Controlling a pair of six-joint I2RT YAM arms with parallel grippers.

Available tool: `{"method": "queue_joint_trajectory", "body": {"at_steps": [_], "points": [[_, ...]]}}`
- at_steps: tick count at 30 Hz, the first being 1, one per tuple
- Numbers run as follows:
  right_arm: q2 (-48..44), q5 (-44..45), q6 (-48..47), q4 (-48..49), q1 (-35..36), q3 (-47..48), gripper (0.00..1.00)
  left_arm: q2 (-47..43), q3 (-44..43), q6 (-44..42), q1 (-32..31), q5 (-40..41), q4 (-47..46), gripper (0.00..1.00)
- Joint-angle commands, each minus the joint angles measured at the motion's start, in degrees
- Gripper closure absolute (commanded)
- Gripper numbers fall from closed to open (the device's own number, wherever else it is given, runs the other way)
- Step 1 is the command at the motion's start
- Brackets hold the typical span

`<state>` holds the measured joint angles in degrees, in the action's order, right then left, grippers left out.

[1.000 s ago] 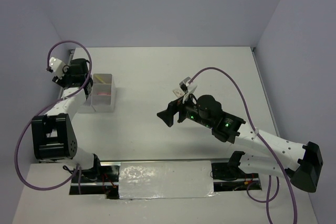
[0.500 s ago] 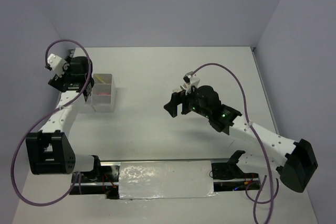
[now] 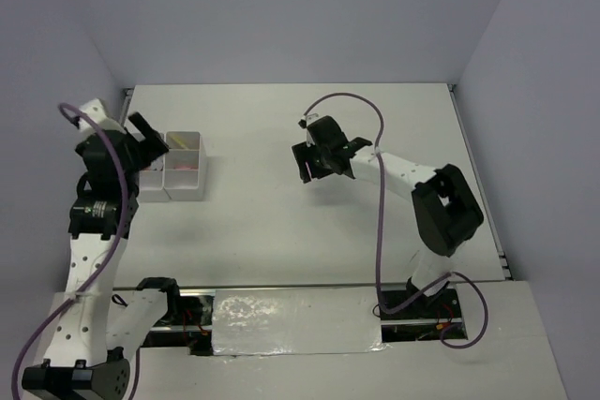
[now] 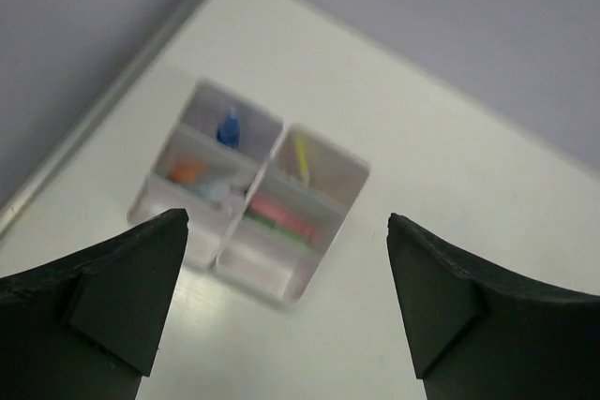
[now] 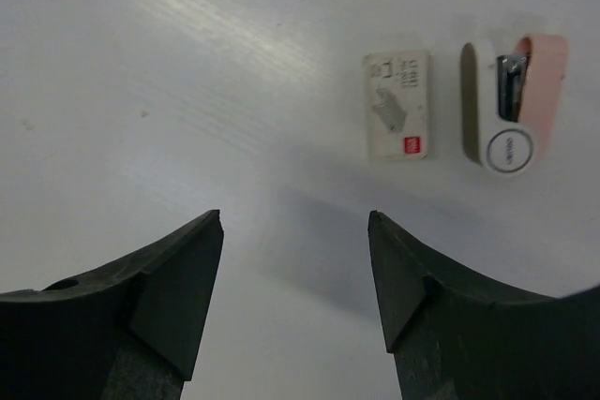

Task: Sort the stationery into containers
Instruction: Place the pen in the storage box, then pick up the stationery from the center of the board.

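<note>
Black fingers of the left claw (image 4: 286,217) fill the two lower corners of the left wrist view. They stand wide apart with nothing between them. Past their tips, in the middle of that frame, the white organizer (image 4: 255,274) sits on the pale desk (image 4: 450,138), clear of the claw.

- **Upper left compartment:** a blue-capped bottle (image 4: 230,126) stands here.
- **Upper right compartment:** a yellow pen (image 4: 302,156) leans here.
- **Lower right compartment:** a pink marker (image 4: 281,215) lies beside a green marker (image 4: 281,231).
- **Lower left compartment:** something orange and pale blue shows, too blurred to name.

From above, the left claw is at the left of the frame, just left of the organizer, which stands near the desk's left edge.

The right claw (image 5: 295,217) is parted too, its fingers in the lower corners of the right wrist view, and it holds nothing. Only bare desk shows in the gap. Beyond the tips, in the upper right of that frame, a white eraser (image 5: 398,105) with a small red mark lies flat. Just beside it on the right, not touching, lies a white and pink piece (image 5: 511,110) with a metal part. In the top view this claw hangs at the centre of the frame, well apart from the organizer.
</note>
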<state>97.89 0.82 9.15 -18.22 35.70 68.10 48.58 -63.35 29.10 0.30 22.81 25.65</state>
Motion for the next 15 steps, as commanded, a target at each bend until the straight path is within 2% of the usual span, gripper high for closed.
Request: {"method": "queue_joint_trajectory", "body": {"at_steps": [1,5,15], "points": [[5.5,4.3,-3.3,-5.8,-1.9,7.6,0.30,-2.5,10.2,-7.2,0.1,-11.1,3.3,0.01],[10.5,5.9,-5.3,-8.8,-2.7,14.7,0.33,-5.9,12.6,-7.5,-1.5,-12.9,3.2,0.01],[18.5,4.6,-6.1,-10.5,-4.9,18.7,0.34,-7.2,12.9,-7.7,-1.7,-14.5,3.1,0.01]]}}
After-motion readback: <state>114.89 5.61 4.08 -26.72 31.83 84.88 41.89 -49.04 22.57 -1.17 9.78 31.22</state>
